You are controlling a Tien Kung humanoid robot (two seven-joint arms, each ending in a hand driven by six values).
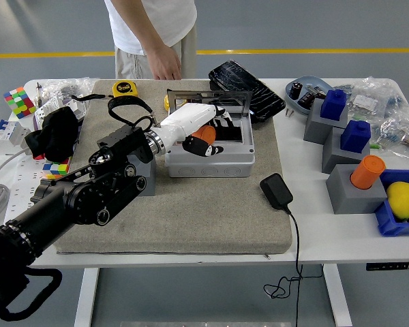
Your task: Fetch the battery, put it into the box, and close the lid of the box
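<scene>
The left hand (199, 132) reaches over the open grey box (210, 155) on the felt mat (191, 204), its fingers curled around an orange battery (206, 133) held above the box's left part. The clear lid (211, 99) stands upright at the box's far edge. A yellow tape measure (125, 88) lies behind, a black adapter (276, 191) just right of the box, and a person's hand (165, 65) hangs at the table's (307, 225) far side.
</scene>
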